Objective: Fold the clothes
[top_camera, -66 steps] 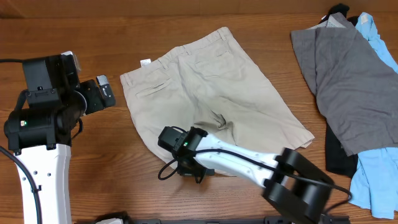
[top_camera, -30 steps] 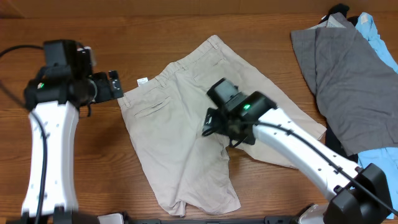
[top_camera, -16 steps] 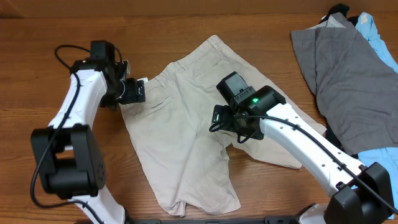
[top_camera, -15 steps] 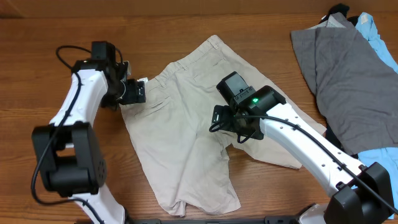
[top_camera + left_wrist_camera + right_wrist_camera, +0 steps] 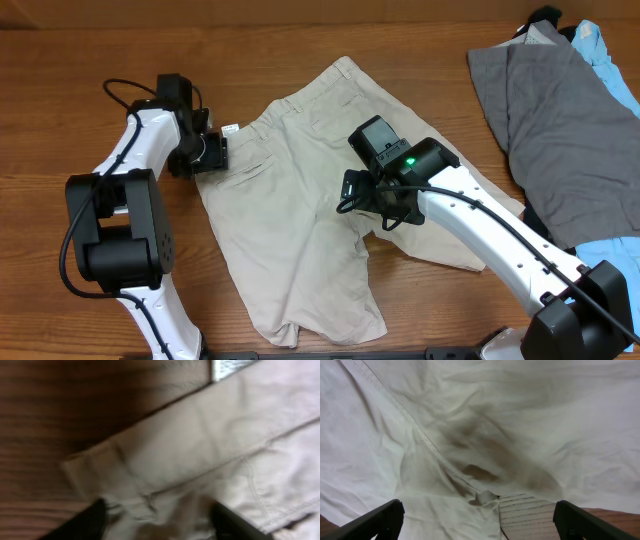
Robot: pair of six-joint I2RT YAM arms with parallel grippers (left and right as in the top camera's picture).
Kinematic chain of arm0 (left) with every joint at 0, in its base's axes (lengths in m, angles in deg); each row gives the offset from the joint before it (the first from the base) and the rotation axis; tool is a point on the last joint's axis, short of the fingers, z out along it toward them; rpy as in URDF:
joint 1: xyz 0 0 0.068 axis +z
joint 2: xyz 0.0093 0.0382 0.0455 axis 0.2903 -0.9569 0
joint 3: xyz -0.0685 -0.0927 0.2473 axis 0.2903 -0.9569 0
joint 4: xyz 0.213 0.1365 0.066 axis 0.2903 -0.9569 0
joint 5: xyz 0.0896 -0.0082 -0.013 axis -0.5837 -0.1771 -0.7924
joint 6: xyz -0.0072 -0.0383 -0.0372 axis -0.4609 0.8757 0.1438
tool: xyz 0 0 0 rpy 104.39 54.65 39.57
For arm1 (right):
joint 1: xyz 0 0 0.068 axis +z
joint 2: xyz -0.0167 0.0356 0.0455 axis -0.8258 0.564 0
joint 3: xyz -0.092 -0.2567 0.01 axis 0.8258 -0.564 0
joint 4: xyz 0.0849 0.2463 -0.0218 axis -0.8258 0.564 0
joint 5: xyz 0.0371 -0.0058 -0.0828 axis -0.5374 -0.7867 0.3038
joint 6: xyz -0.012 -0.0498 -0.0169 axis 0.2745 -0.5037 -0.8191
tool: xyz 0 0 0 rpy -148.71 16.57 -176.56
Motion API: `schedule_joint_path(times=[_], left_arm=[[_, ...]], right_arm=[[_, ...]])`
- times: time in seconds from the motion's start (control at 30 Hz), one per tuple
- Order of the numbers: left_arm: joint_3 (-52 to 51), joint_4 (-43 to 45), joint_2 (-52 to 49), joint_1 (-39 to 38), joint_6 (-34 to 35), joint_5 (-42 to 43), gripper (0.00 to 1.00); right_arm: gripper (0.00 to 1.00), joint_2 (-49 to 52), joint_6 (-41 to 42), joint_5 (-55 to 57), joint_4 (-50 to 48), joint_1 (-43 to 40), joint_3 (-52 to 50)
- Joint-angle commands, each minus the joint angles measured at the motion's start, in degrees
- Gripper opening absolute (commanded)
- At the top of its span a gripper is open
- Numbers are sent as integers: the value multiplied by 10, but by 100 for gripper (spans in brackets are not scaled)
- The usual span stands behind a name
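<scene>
The beige shorts lie flat mid-table, back pockets up, their waistband running from the left toward the top. A small white tag sits by the waistband. At the waistband's left corner is my left gripper. In the left wrist view that corner bunches between the two dark fingers of this gripper, which still stand apart. My right gripper hovers over the crotch seam of the shorts; this gripper is wide open and holds nothing.
A large grey garment lies at the right, over a black piece and a light blue garment. Bare wooden table surrounds the shorts on the left and at the back.
My left gripper has slid onto the waistband corner and its fingers have drawn closer together. The right arm has held still over the crotch for the last half second.
</scene>
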Motion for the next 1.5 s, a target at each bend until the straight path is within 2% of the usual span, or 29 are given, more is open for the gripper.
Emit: schedule_joint_path(times=[0.0, 0.07, 0.13, 0.23, 0.3, 0.47, 0.67, 0.7, 0.73, 0.77, 0.8, 0.87, 1.13, 1.33, 1.47], left_arm=[[-3, 24, -40, -3, -3, 14, 51], [-3, 35, -40, -3, -3, 12, 36], [-3, 57, -40, -1, 2, 12, 32], [-3, 110, -40, 8, 5, -8, 18], [-3, 141, -40, 17, 28, -59, 6], [-3, 176, -40, 59, 46, -111, 4], [-3, 155, -40, 145, 82, -77, 5], [-3, 151, -40, 157, 85, -60, 18], [-3, 147, -40, 172, 86, -29, 69], [-3, 146, -40, 180, 86, -6, 96], [-3, 142, -40, 189, 86, 30, 100], [-3, 133, -38, 195, 87, 68, 100], [60, 11, -7, 176, 82, 109, 100], [110, -71, 120, 124, 56, 137, 100], [114, -79, 203, 93, 52, 143, 100]], right_arm=[[100, -2, -5, 1, -3, -2, 7], [100, -2, -4, 1, -4, -2, 7], [100, -2, -5, 1, -4, -2, 7], [99, -2, -5, 1, -4, -2, 7], [99, -2, -4, 1, -4, -2, 7], [99, -2, -5, 2, -4, -2, 7], [99, -2, -4, 11, -7, -2, 7], [99, -2, -4, 12, -9, -2, 7], [99, -2, -4, 12, -13, -2, 7], [99, -2, -4, 12, -17, -2, 7], [99, -2, -4, 18, -25, -2, 7], [99, -2, -4, 28, -35, -2, 7], [79, 30, -5, 20, -74, -44, 6], [77, 90, -4, -42, -45, -88, 6], [74, 110, -5, -46, -45, -95, 6]])
